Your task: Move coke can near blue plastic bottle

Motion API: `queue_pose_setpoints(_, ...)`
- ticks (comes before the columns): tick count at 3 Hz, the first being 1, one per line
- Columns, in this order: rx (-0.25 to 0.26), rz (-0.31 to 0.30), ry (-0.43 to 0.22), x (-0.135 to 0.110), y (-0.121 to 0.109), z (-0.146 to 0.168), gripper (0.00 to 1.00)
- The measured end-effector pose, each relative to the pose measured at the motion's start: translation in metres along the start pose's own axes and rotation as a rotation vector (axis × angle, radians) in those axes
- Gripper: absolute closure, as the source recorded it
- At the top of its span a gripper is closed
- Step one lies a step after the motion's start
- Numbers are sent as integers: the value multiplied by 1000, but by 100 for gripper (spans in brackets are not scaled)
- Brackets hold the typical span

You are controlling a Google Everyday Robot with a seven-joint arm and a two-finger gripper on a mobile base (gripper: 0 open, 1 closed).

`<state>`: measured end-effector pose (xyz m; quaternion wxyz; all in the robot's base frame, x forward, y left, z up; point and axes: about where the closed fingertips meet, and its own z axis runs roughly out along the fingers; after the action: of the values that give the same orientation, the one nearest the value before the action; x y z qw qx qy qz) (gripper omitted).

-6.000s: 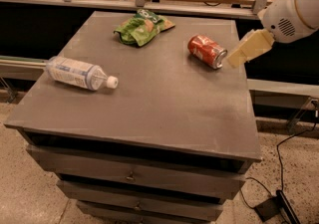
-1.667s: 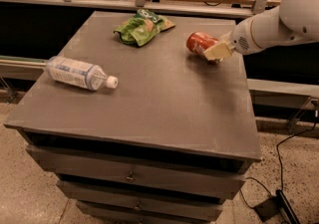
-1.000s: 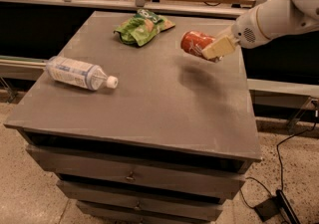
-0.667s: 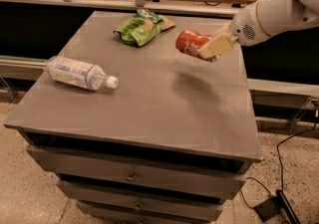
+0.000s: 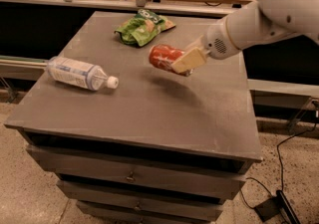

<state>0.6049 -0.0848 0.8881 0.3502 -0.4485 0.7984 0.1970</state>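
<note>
The red coke can (image 5: pixel 163 57) hangs on its side above the middle of the grey table (image 5: pixel 144 113), casting a shadow below. My gripper (image 5: pixel 185 62) reaches in from the right and is shut on the can's right end. The blue plastic bottle (image 5: pixel 77 73) lies on its side at the table's left, white cap pointing right toward the can. The can is a short way right of the bottle's cap and above table level.
A green snack bag (image 5: pixel 142 27) lies at the back middle of the table. Drawers sit under the tabletop. A counter with objects runs behind. A black cable and box (image 5: pixel 279 205) lie on the floor at the right.
My gripper closed on the can, lifted it off the table's back right and carried it left toward the bottle. The bottle and bag have not moved.
</note>
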Motion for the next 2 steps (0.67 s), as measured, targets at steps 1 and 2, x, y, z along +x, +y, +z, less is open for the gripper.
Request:
queue_pose_setpoints(1,-2,0,1,0,1,1,100)
queue_pose_setpoints(2,-34,41,-28,-1,14,1,100)
